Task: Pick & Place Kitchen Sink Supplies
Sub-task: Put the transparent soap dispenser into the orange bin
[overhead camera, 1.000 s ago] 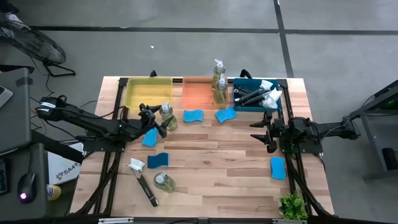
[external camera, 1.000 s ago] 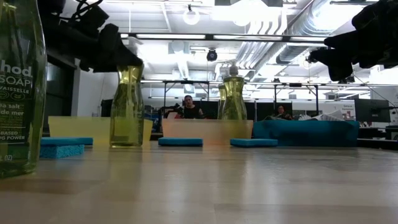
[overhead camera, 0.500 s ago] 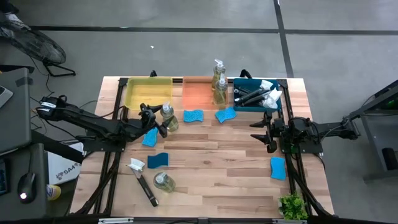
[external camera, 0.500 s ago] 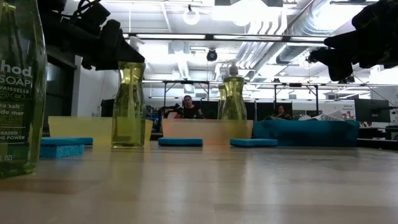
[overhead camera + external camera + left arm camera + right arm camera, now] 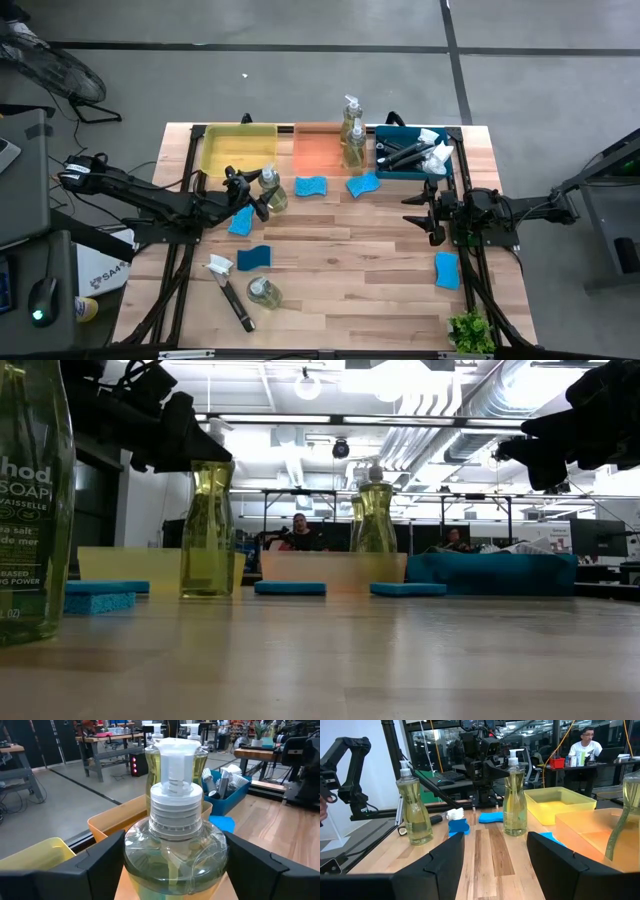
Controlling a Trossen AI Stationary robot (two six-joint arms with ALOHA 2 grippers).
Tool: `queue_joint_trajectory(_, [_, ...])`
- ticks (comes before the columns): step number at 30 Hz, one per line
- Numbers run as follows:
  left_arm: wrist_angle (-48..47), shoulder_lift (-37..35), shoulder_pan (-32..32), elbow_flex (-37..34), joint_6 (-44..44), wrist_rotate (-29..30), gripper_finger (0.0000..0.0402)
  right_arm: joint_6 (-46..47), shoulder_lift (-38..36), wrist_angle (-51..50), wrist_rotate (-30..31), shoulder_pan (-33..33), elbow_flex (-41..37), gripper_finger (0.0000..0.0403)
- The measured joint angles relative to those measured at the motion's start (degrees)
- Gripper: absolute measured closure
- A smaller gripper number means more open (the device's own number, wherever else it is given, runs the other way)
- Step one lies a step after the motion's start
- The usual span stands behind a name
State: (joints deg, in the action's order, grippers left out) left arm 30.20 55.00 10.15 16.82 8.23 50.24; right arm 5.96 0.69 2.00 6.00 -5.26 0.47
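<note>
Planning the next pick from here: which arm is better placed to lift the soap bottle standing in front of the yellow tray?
Left. The left gripper already straddles that soap bottle, a finger on each side. The right gripper hangs over bare table on the far side, holding nothing.

Grey floor [image 5: 300,80] (black lines), ceiling lamps [image 5: 307,385].

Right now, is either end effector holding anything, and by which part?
Left end effector brackets a soap bottle's shoulder and grips it. Right end effector holds nothing.
</note>
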Motion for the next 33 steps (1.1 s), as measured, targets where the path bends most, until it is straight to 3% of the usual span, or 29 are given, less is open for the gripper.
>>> queue_joint_trajectory(26, [-0.34, -0.17, 0.0, 0.25, -1.46, -0.99, 0.0117, 0.0, 0.0, 0.0, 0.0, 0.01, 0.0, 0.0192])
queue_joint_trajectory(33, [-5.19, -0.09, -0.02, 3.99, -3.42, -4.19, 0.0117, 0.0, 0.0, 0.0, 0.0, 0.02, 0.0, 0.0192])
